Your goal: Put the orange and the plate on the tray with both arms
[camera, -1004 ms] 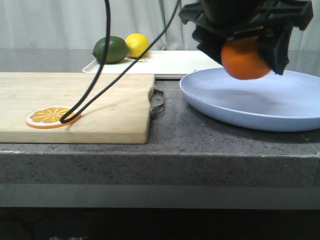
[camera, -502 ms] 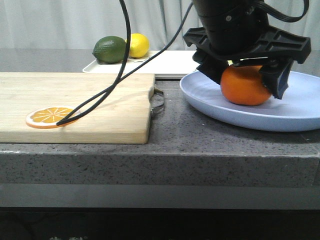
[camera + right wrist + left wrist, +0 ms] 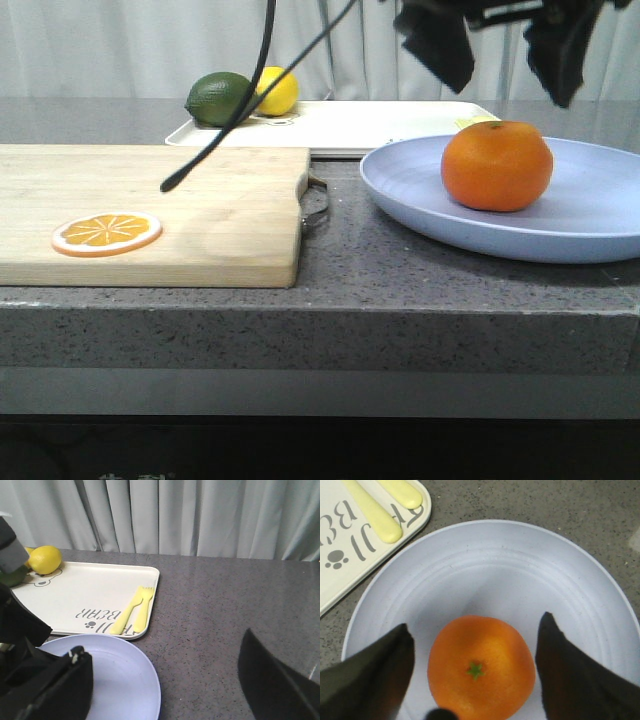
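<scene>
The orange (image 3: 497,165) rests on the pale lavender-blue plate (image 3: 600,220) at the right of the counter, stem dimple up (image 3: 481,667). My left gripper (image 3: 500,50) hangs open straight above it, with its two dark fingers spread wider than the fruit and clear of it (image 3: 475,621). The cream tray (image 3: 400,125) lies just behind the plate, touching or nearly touching its rim. In the right wrist view my right gripper (image 3: 164,645) is open over bare counter beside the plate (image 3: 120,675), and the tray (image 3: 90,595) lies beyond.
A wooden cutting board (image 3: 150,200) with an orange slice (image 3: 105,233) fills the left of the counter. On the tray's far left corner sit a lime (image 3: 220,98) and a lemon (image 3: 275,90), with yellow cutlery (image 3: 132,610) near the plate. A black cable (image 3: 230,130) dangles over the board.
The left gripper lowered the orange onto the plate, let go of it and rose. The orange now sits free. The dangling cable lifted off the board.
</scene>
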Robot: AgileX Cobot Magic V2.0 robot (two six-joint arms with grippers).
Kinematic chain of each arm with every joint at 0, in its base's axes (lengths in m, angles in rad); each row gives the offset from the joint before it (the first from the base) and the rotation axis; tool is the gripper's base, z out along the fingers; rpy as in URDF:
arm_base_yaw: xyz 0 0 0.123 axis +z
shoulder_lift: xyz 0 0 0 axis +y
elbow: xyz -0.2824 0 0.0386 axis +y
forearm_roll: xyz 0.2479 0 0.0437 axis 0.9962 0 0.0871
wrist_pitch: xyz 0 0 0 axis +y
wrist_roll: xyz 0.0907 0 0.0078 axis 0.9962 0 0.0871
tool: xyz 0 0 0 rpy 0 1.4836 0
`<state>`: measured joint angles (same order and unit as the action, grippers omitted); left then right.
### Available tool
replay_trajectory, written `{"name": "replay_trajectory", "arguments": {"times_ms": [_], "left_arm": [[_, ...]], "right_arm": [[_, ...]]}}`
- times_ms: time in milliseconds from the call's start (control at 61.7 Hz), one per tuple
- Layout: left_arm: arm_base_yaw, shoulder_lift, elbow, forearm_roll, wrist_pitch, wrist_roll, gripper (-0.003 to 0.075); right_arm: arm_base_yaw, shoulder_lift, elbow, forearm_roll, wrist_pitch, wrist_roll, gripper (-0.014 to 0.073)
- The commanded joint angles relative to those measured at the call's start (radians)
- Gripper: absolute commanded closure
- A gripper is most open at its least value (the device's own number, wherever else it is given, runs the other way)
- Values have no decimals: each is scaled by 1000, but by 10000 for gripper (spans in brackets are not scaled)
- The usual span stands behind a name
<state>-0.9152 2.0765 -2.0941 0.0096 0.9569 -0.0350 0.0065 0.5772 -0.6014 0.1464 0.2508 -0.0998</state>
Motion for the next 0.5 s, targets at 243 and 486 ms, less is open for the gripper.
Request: {"name": "replay_trajectory", "arguments": {"times_ms": [243, 486], "left_arm": [[-6, -68, -54, 2, 41, -3, 738], [-6, -68, -94, 14, 203, -3, 738]], "right_arm": [[-5, 6, -39, 2, -75, -5, -9], [-5, 6, -39, 2, -75, -5, -9]]}}
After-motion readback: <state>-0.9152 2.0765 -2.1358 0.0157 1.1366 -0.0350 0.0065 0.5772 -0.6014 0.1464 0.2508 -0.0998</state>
